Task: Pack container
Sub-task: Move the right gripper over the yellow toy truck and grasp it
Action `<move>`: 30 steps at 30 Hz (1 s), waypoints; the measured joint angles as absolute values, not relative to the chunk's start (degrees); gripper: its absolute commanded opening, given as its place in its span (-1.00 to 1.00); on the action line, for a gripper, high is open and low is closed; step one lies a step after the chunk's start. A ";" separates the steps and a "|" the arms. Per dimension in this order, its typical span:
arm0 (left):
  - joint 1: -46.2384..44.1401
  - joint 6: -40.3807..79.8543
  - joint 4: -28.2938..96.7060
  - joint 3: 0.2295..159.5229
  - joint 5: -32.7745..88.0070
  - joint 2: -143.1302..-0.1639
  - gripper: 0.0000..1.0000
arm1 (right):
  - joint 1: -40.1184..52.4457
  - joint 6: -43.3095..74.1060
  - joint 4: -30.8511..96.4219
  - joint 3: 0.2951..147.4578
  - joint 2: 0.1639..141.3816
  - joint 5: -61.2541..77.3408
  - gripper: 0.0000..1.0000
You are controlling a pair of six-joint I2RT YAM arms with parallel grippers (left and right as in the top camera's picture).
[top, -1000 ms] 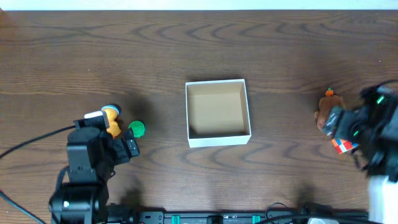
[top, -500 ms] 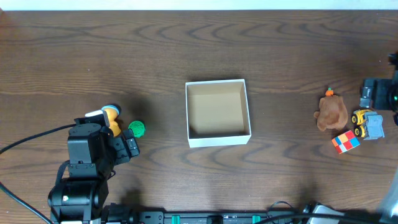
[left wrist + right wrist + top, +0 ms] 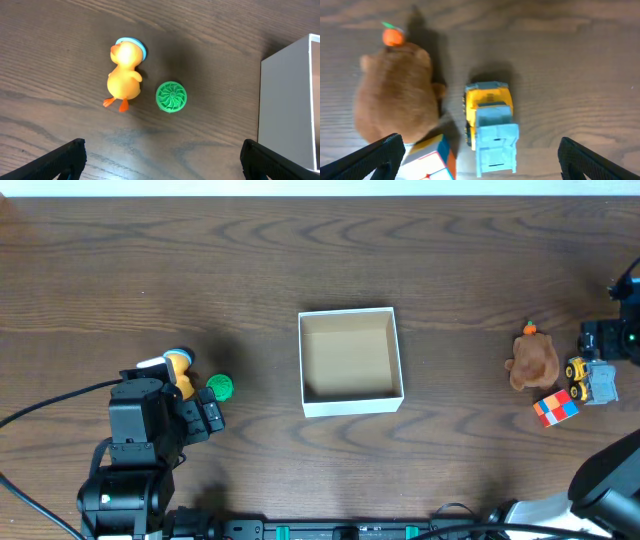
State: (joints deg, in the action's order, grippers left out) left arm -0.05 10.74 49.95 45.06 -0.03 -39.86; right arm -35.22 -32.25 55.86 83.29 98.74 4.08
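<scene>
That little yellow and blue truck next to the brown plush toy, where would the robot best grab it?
Likely from straight above, closing on the long flat sides of the truck, around the blue bed. In the right wrist view the open right gripper frames it, one finger to either side. The coloured cube lies close on one side, so that finger needs care.

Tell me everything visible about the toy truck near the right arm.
The toy truck looks plastic: yellow cab, light blue dump bed. It stands upright on the wooden table, right of the brown plush toy and next to the multicoloured cube; contact with either cannot be told. The open right gripper hangs over it without touching.
</scene>
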 measured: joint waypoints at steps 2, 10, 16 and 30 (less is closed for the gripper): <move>-0.05 10.72 49.95 45.06 -0.03 -39.86 0.96 | -36.40 -32.38 55.79 83.29 100.14 4.12 0.99; -0.05 10.72 49.93 45.06 -0.03 -39.86 0.96 | -38.57 -32.40 55.44 82.67 106.39 4.78 0.98; -0.05 10.72 49.93 45.06 -0.03 -39.86 0.96 | -38.57 -32.42 53.21 79.46 107.90 4.99 0.99; -0.05 10.72 49.95 45.06 -0.03 -39.86 0.96 | -38.57 -32.73 47.81 75.90 108.81 5.19 0.58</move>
State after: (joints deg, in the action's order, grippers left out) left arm -0.05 10.72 49.95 45.06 -0.03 -39.86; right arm -38.57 -32.73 47.81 75.90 108.81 5.19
